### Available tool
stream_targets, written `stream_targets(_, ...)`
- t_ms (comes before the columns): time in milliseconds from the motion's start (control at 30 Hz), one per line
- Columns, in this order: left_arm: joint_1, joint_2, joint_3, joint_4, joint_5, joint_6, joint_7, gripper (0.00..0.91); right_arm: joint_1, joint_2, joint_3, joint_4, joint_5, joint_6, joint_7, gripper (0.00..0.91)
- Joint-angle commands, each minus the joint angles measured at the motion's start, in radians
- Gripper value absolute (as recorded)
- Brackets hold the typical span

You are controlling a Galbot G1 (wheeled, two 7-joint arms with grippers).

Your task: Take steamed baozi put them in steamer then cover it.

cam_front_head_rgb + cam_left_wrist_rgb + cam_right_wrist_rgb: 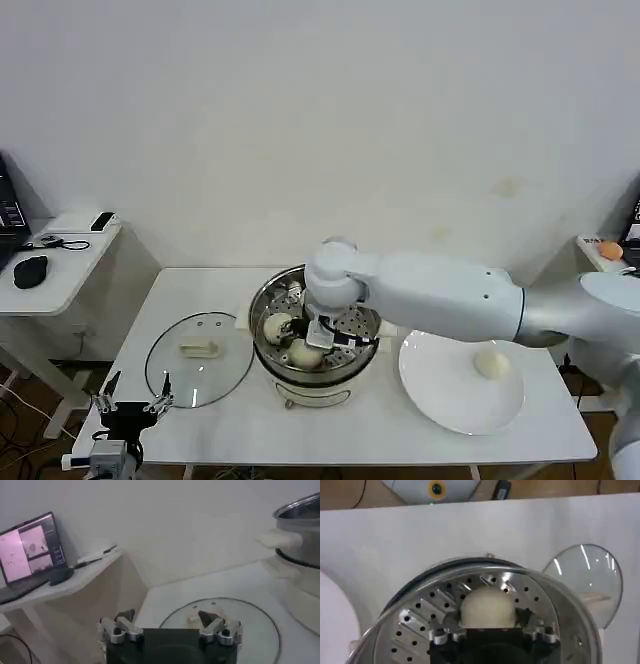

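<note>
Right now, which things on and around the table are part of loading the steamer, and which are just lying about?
Part of the job:
- small round cream-white buns: one on the plate, some in the pot
- shiny round steel steamer pot
- clear round glass lid
- flat white plate
- right claw, over the pot
- left claw, idle

Lying about:
- black mouse
- open laptop

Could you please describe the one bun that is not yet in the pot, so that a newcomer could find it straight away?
Start at the white table, then look past the round shiny stainless-steel steamer pot to the flat round white plate on the robot's right side. On it lies a single small, smooth, cream-white bun. It lies alone on the plate, while the other buns sit in the pot's perforated tray.
</note>
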Motion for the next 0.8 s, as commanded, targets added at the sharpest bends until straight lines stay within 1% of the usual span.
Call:
stream_targets(33,-0.001,0.004,0.0,0.002,-0.002,0.0,0.002,0.907,0.022,-0.025,0.039,0.007,0.001,0.0,0.008,0.907)
stream_targets(133,-0.008,0.004,0.004,0.004,-0.003,0.001,0.003,0.907,0.049,-0.067,0.067,0.021,0.019,-0.008,0.007,0.907)
stream_targets(233,-0.01,0.006,0.011,-0.001,-0.004,0.002,0.008,0.907,0.074,-0.117,0.107,0.029,0.046,-0.033,-0.006,0.907)
stream_targets(300,-0.011,0.007,0.013,-0.003,-0.007,0.001,0.01,0.907,0.078,-0.169,0.156,0.037,0.057,-0.085,-0.027,0.907)
stream_targets(333,-0.01,0.008,0.013,-0.005,-0.01,0.002,0.011,0.907,0.079,-0.211,0.176,0.042,0.073,-0.133,-0.022,0.907)
stream_targets(367,-0.009,0.011,0.013,-0.008,-0.012,0.002,0.013,0.907,0.079,-0.227,0.188,0.042,0.088,-0.168,-0.012,0.907)
stream_targets(400,-0.008,0.014,0.014,-0.011,-0.012,0.002,0.017,0.907,0.078,-0.267,0.205,0.041,0.148,-0.233,0.003,0.907)
stream_targets(433,-0.007,0.018,0.014,-0.016,-0.013,0.003,0.022,0.907,0.076,-0.289,0.209,0.042,0.174,-0.273,0.006,0.907)
stream_targets(467,-0.006,0.022,0.014,-0.022,-0.016,0.005,0.025,0.907,0.072,-0.326,0.215,0.046,0.231,-0.362,0.007,0.907)
stream_targets(533,-0.007,0.029,0.017,-0.035,-0.023,0.01,0.028,0.907,0.065,-0.394,0.218,0.06,0.312,-0.481,-0.007,0.907)
stream_targets(567,-0.007,0.033,0.019,-0.039,-0.028,0.012,0.03,0.907,0.06,-0.435,0.22,0.066,0.34,-0.555,-0.02,0.907)
stream_targets(633,-0.008,0.039,0.024,-0.043,-0.031,0.015,0.031,0.907,0.052,-0.498,0.221,0.067,0.339,-0.647,-0.056,0.907)
stream_targets(700,-0.006,0.042,0.032,-0.045,-0.035,0.017,0.03,0.907,0.042,-0.542,0.222,0.047,0.339,-0.679,-0.065,0.907)
stream_targets(733,-0.003,0.043,0.04,-0.044,-0.034,0.016,0.029,0.907,0.032,-0.556,0.224,0.034,0.34,-0.722,-0.086,0.907)
stream_targets(767,0.0,0.045,0.047,-0.044,-0.034,0.016,0.029,0.907,0.02,-0.583,0.225,0.023,0.34,-0.745,-0.095,0.907)
stream_targets(800,0.001,0.045,0.052,-0.045,-0.033,0.016,0.028,0.907,0.009,-0.593,0.225,0.018,0.338,-0.741,-0.096,0.907)
